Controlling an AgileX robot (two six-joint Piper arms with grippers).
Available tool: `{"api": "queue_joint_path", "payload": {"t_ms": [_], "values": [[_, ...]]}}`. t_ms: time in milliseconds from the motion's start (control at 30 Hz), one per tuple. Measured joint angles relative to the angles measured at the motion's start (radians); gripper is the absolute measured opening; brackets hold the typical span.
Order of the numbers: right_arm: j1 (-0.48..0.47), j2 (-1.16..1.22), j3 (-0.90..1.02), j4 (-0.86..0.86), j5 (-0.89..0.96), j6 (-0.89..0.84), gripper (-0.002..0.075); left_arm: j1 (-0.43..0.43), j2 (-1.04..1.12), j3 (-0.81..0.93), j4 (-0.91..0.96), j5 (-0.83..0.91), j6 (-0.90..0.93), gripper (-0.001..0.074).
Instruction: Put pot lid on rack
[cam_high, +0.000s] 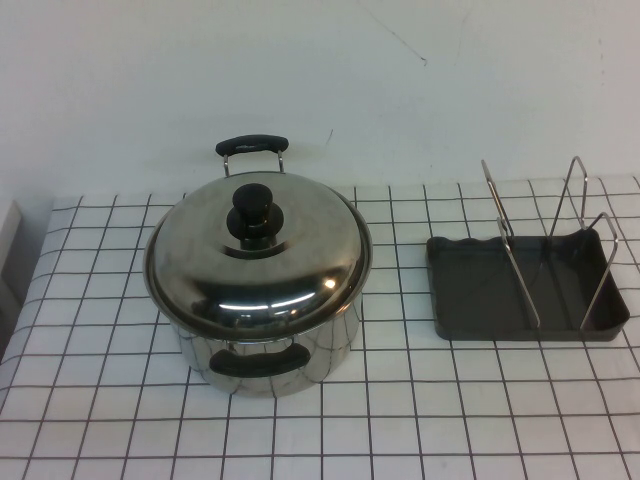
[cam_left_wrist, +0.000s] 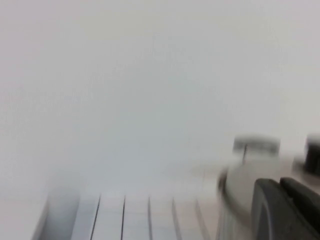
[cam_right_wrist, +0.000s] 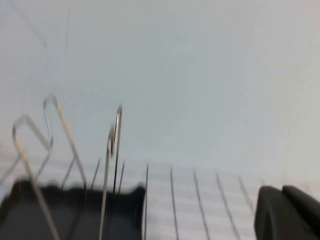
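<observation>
The lid (cam_high: 258, 255) sits on the pot (cam_high: 268, 360), on the left half of the worktop (cam_high: 400, 420); its black knob (cam_high: 253, 213) points up. The rack (cam_high: 525, 288) stands well apart to the right, wire loops (cam_high: 510, 240) upright, nothing between them. Neither arm shows from above. Only a dark edge of the left hand (cam_left_wrist: 285, 210) appears in its wrist view, near the pot; the right hand (cam_right_wrist: 287, 212) likewise, near the rack (cam_right_wrist: 70, 210). Both are pressed together, empty.
</observation>
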Motion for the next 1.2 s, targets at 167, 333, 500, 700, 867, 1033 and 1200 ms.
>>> {"api": "queue_joint_path", "payload": {"t_ms": [167,333,500,700,867,1033,1200], "values": [[0.0,0.0,0.0,0.0,-0.372,0.007,-0.0003,0.0,0.0,0.0,0.0,-0.287,0.0,-0.0003],[0.0,0.0,0.0,0.0,-0.659,0.067,-0.0003,0.0,0.0,0.0,0.0,-0.434,0.0,-0.0003],[0.0,0.0,0.0,0.0,-0.749,0.082,-0.0003,0.0,0.0,0.0,0.002,-0.463,-0.003,-0.0003],[0.0,0.0,0.0,-0.07,-0.668,0.113,-0.0003,0.0,0.0,0.0,-0.005,-0.464,-0.019,-0.0003],[0.0,0.0,-0.037,-0.415,-0.42,0.287,-0.0003,0.0,-0.002,0.0,-0.04,-0.364,-0.025,-0.0003],[0.0,0.0,-0.096,-0.911,-0.31,0.677,-0.0003,0.0,-0.002,-0.09,-0.052,-0.112,-0.038,-0.0003],[0.0,0.046,-0.135,-1.376,-0.267,1.227,-0.0003,0.0,0.017,-0.234,-0.07,0.046,-0.055,-0.0003]]}}
